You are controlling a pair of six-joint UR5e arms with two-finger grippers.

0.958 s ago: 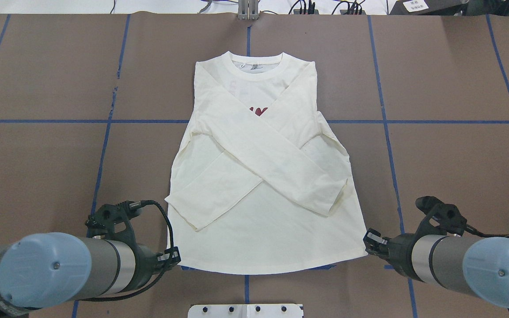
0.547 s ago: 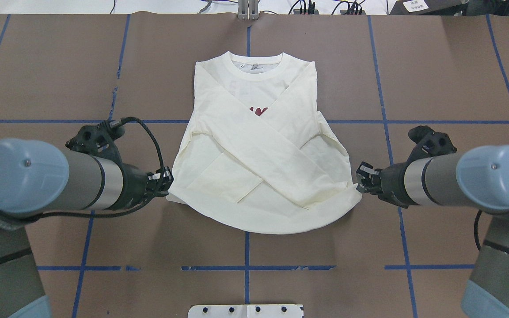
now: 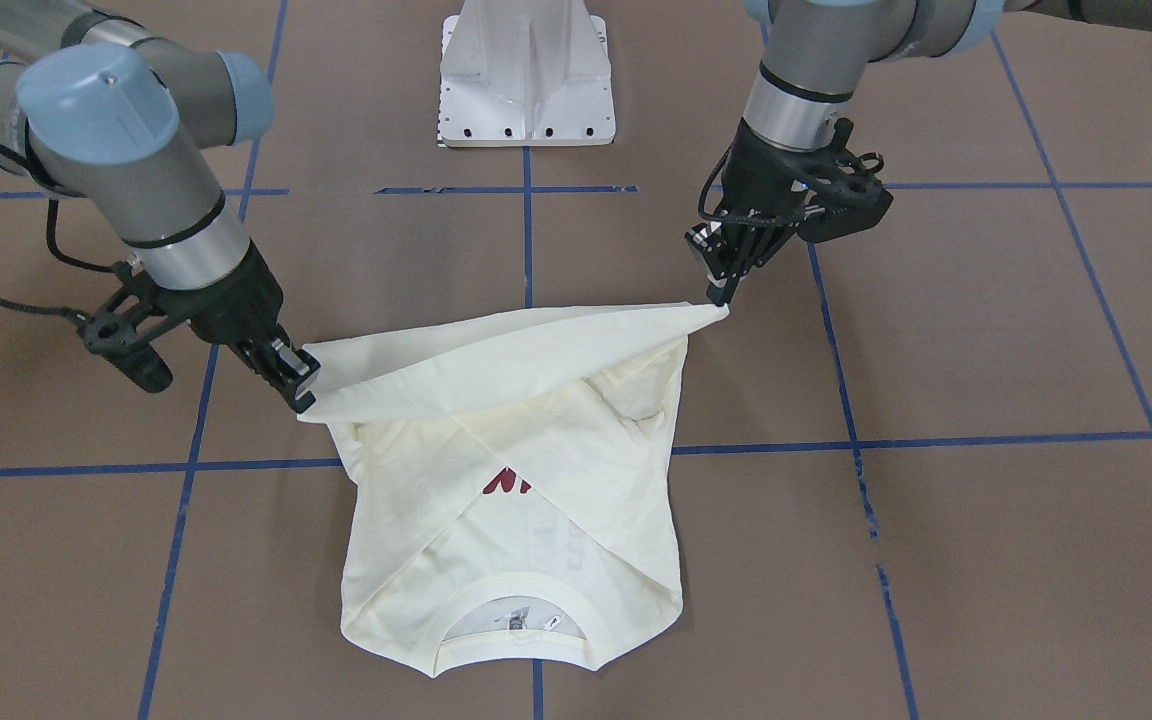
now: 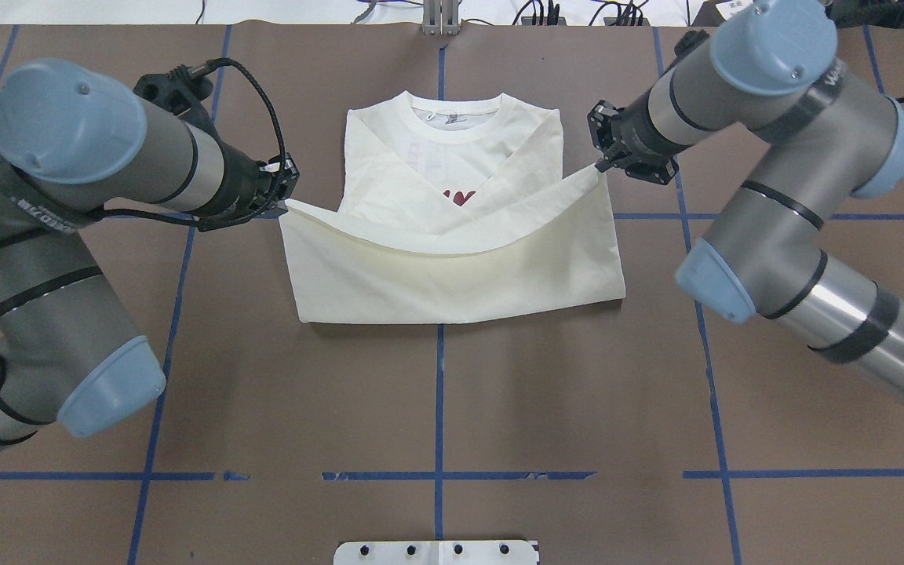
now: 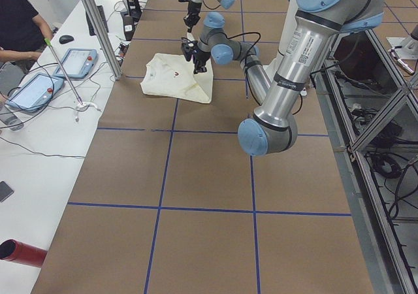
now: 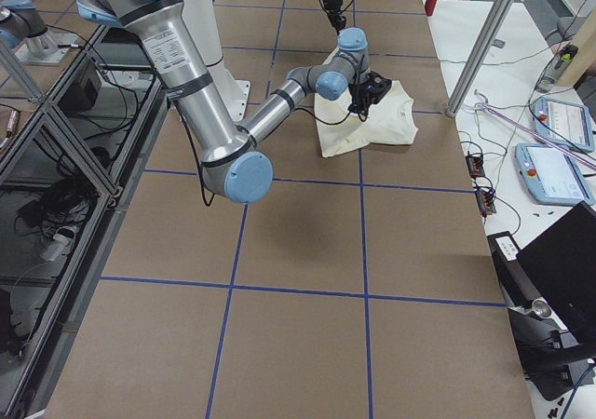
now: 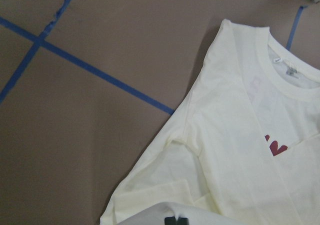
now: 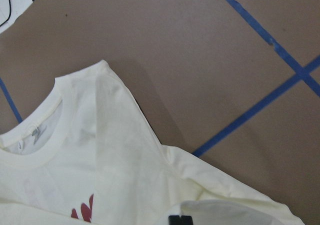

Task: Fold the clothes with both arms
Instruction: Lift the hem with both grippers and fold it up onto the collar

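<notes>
The cream-white shirt (image 4: pixel 452 275) lies mid-table, ribbed collar (image 4: pixel 456 118) at the far side and a bit of dark red lettering (image 4: pixel 460 196) showing. Its hem is lifted and doubled back over the body, sagging in the middle. My left gripper (image 4: pixel 286 196) is shut on the hem's left corner, and my right gripper (image 4: pixel 601 161) is shut on the right corner. From the front, the left gripper (image 3: pixel 721 290) and right gripper (image 3: pixel 301 395) hold the hem slack above the shirt (image 3: pixel 516 520). Both wrist views look down on the shirt (image 7: pixel 240 150) (image 8: pixel 100 160) and collar.
The brown table carries blue tape lines (image 4: pixel 439 392). The white pedestal base (image 4: pixel 436 552) sits at the near edge. Cables (image 4: pixel 546 12) run along the far edge. A person (image 5: pixel 19 26) sits at a side table with tablets (image 5: pixel 77 62).
Both grippers have carried the hem from the near side up and away toward the collar. The lower half now covers the crossed sleeves, and a fold line has formed at the near edge.
</notes>
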